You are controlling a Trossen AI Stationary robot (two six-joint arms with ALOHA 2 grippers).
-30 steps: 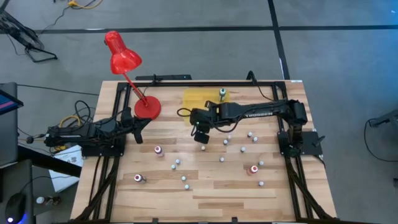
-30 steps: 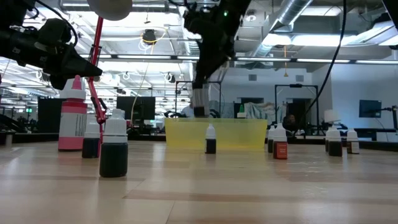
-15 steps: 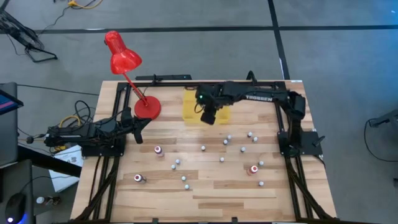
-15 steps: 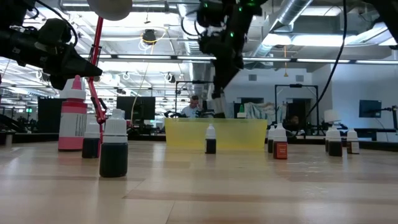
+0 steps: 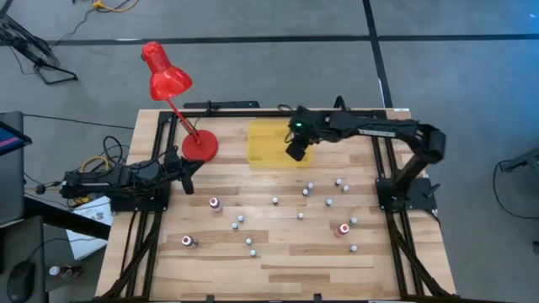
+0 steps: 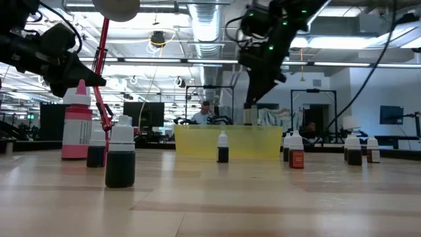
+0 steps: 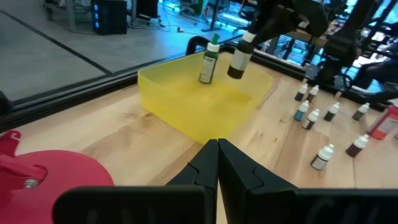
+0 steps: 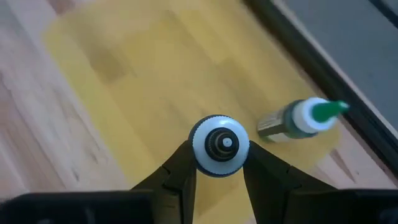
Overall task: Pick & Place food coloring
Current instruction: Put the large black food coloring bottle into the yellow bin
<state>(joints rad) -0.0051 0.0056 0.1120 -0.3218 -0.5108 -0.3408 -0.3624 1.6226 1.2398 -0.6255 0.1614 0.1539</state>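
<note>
— Where does the tray (image 5: 268, 143) stand?

— At the far edge of the table (image 5: 286, 252), in the middle. The lamp (image 5: 199, 145) has its base left of it.

— And inside the tray?

— One bottle (image 7: 209, 59) stands upright in it. The right gripper (image 5: 296, 150) hangs over the tray's right part, with another bottle (image 8: 219, 145) between its fingers.

— The rest?

— The other bottles (image 5: 275, 201) are scattered nearer than the tray, perhaps a dozen. The left gripper (image 5: 187, 181) waits at the left edge, beside the lamp base.
</note>
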